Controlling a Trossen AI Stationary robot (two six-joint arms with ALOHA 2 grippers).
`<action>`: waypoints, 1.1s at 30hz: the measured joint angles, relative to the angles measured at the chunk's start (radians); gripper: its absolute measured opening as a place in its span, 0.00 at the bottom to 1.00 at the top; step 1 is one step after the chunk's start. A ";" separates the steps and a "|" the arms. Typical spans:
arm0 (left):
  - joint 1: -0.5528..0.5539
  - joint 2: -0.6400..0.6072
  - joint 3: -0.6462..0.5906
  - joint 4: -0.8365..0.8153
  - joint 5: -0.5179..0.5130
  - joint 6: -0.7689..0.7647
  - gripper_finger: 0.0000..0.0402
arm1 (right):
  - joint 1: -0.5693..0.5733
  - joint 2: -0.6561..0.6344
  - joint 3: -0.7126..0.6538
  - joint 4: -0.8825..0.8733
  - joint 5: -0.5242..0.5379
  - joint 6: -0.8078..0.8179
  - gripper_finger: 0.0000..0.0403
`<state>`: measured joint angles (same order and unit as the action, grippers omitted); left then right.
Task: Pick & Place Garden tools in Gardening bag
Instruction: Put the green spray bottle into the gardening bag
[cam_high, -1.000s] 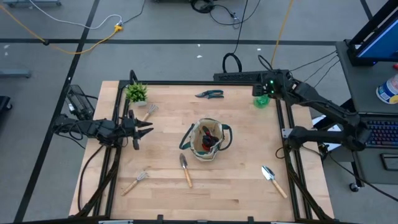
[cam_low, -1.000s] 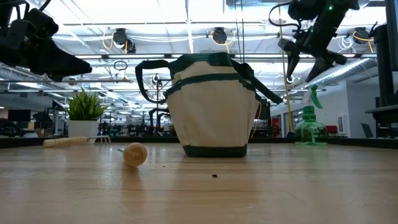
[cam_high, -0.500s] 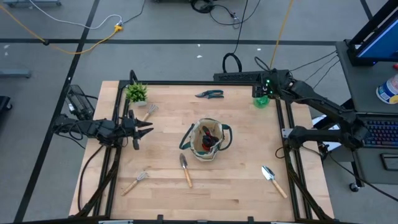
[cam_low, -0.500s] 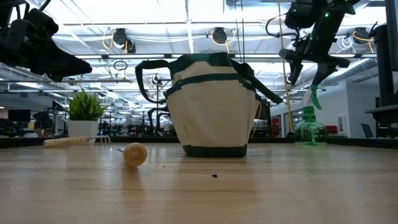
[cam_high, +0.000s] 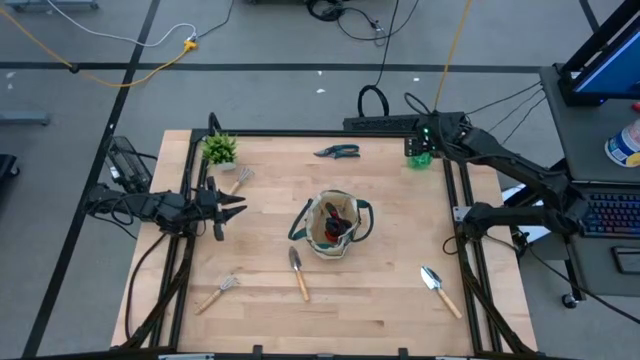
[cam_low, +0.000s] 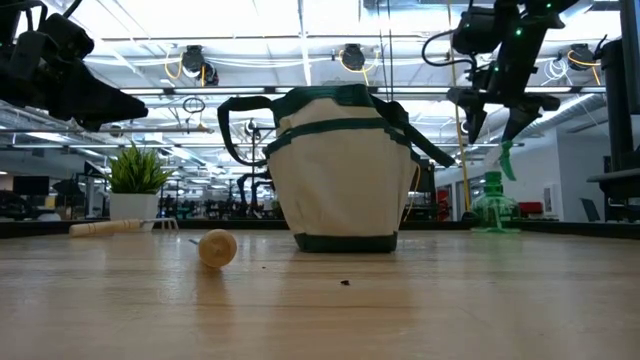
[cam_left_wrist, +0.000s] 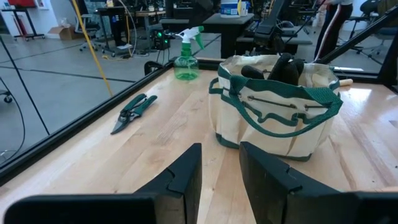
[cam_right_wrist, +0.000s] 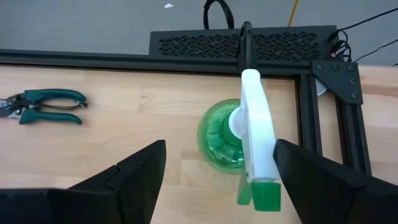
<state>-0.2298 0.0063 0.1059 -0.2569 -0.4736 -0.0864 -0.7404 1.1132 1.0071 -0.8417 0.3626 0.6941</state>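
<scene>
The beige gardening bag (cam_high: 335, 224) with green trim stands mid-table on its base, with dark-handled tools sticking out of it. A green spray bottle (cam_right_wrist: 225, 134) with a white trigger head stands upright at the far right corner. My right gripper (cam_right_wrist: 219, 155) hovers open above it, pointing steeply down, one finger on either side and apart from it. Pruning shears (cam_high: 337, 152) lie flat near the far edge. Two trowels (cam_high: 298, 272) (cam_high: 440, 290) and two hand rakes (cam_high: 217, 293) (cam_high: 238, 180) lie on the wood. My left gripper (cam_left_wrist: 217, 168) waits at the left edge, narrowly open with nothing between its fingers.
A small potted plant (cam_high: 220, 150) stands at the far left corner. A black frame rail (cam_right_wrist: 311, 99) runs close behind and beside the spray bottle. Bare wood lies between the bag and the shears (cam_left_wrist: 134, 112).
My right gripper has sunk a little toward the spray bottle and tipped further downward, its fingers staying wide apart. Nothing on the table has moved.
</scene>
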 joint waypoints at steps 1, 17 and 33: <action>0.000 0.000 0.000 0.000 0.000 0.000 0.28 | 0.000 -0.004 0.000 0.000 -0.001 0.000 0.73; 0.000 0.000 0.000 0.000 -0.053 0.005 0.28 | 0.001 -0.063 -0.002 0.085 -0.016 0.001 0.73; 0.000 0.000 0.000 0.000 -0.061 0.055 0.28 | -0.078 -0.050 -0.002 0.021 0.002 -0.003 0.73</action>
<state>-0.2296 0.0062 0.1061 -0.2570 -0.5346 -0.0311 -0.8188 1.0634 1.0054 -0.8203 0.3645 0.6910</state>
